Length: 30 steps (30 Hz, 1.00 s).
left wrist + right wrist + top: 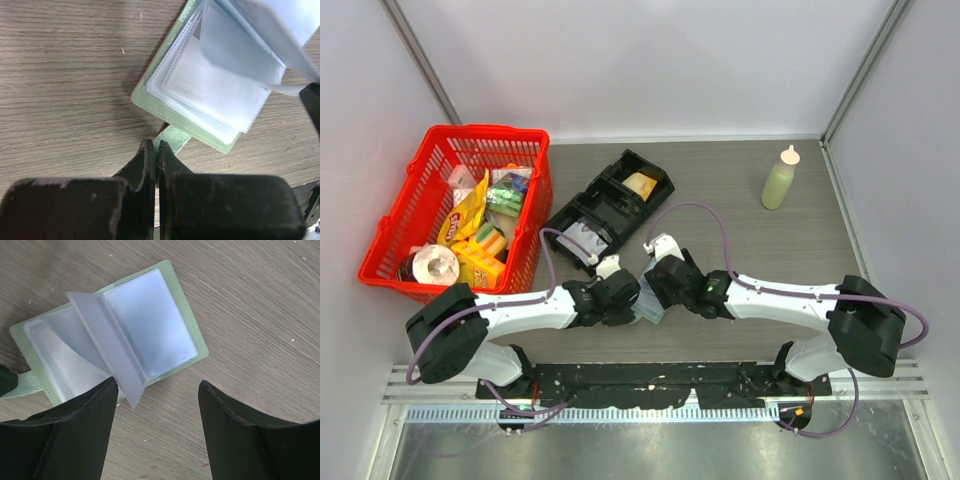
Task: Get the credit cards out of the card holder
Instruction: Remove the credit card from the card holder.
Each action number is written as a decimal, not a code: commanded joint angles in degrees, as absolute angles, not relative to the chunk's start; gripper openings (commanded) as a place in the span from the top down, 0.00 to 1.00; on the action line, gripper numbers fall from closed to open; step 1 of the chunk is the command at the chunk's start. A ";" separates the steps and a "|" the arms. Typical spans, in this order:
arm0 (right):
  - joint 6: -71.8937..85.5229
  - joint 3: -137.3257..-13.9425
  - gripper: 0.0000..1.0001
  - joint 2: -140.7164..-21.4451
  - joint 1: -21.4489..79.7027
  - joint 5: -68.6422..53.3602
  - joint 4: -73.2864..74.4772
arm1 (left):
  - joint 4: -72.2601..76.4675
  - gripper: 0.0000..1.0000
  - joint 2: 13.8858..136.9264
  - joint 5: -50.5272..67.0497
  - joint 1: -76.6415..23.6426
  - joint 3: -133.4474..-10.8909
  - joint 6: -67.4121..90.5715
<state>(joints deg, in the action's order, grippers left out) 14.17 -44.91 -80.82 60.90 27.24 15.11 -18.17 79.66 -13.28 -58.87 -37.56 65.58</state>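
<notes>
The pale green card holder lies open on the wood table, its clear sleeves fanned out. One frosted sleeve leaf stands up from the spine. I cannot tell the credit cards from the sleeves; any cards are hidden inside them. My left gripper is shut on the holder's green closing tab at its near edge. My right gripper hovers open over the holder's edge, its left finger right beside the raised leaf, with nothing between the fingers. From above, both grippers meet at the card holder.
A red basket full of groceries stands at the left. A black compartment tray lies just behind the grippers. At the back right stands a pale green squeeze bottle. White walls close in the table's sides and back.
</notes>
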 commanded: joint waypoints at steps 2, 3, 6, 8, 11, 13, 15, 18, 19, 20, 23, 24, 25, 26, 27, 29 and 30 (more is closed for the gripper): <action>15.64 -45.88 0.30 -77.52 57.22 23.03 14.50 | -18.90 1.00 79.28 -12.31 -59.33 -38.15 64.42; 15.99 -45.79 0.30 -77.52 56.43 22.77 14.50 | -18.98 1.00 79.19 -12.30 -59.41 -38.14 64.34; 16.35 -45.44 0.30 -77.78 55.11 21.19 14.50 | -19.07 1.00 78.84 -12.13 -59.33 -37.88 64.07; 16.26 -45.35 0.30 -78.13 55.02 20.48 14.24 | -19.07 1.00 78.75 -12.04 -59.41 -37.79 63.98; 16.26 -45.44 0.30 -79.01 55.02 19.08 13.98 | -18.98 1.00 78.92 -11.95 -59.50 -37.97 63.81; 16.35 -45.70 0.29 -79.71 55.02 17.85 13.89 | -19.07 1.00 79.10 -11.87 -59.50 -38.06 63.63; 16.35 -45.79 0.29 -80.33 55.02 16.53 13.80 | -19.07 1.00 79.10 -11.95 -59.41 -38.14 63.63; 16.08 -45.70 0.28 -79.98 55.11 14.33 13.71 | -19.07 1.00 79.19 -12.04 -59.50 -37.97 63.54; 15.74 -45.70 0.29 -79.55 55.11 12.67 13.62 | -19.16 1.00 79.19 -12.04 -59.50 -37.97 63.37; 15.21 -45.44 0.29 -79.28 55.19 11.79 13.54 | -19.51 1.00 79.36 -12.13 -59.50 -37.97 63.20; 14.41 -45.00 0.28 -77.62 55.28 7.57 13.88 | -21.26 1.00 79.28 -13.44 -59.41 -38.06 63.28; 14.41 -44.83 0.28 -77.17 55.37 6.51 13.97 | -22.31 1.00 79.02 -14.40 -59.33 -37.97 63.54; 14.33 -44.56 0.28 -76.30 55.20 5.98 14.15 | -23.28 1.00 78.58 -15.37 -59.33 -37.97 63.81; 14.41 -44.21 0.27 -75.85 55.11 4.58 14.15 | -24.60 1.00 78.23 -16.25 -59.24 -37.97 64.16; 14.59 -44.21 0.27 -75.15 54.59 3.35 14.24 | -25.57 1.00 77.87 -17.13 -58.98 -37.97 64.16; 14.94 -44.12 0.27 -74.36 53.36 0.88 14.59 | -27.76 0.99 77.43 -18.80 -58.36 -38.32 64.25; 15.29 -44.12 0.27 -74.27 52.83 -3.12 14.50 | -29.17 0.98 77.17 -19.68 -58.10 -38.67 64.34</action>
<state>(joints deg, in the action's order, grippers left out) 15.11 -43.92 -77.34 54.54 5.63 15.44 -22.06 79.07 -14.63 -59.02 -37.56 64.20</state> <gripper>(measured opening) 0.733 0.026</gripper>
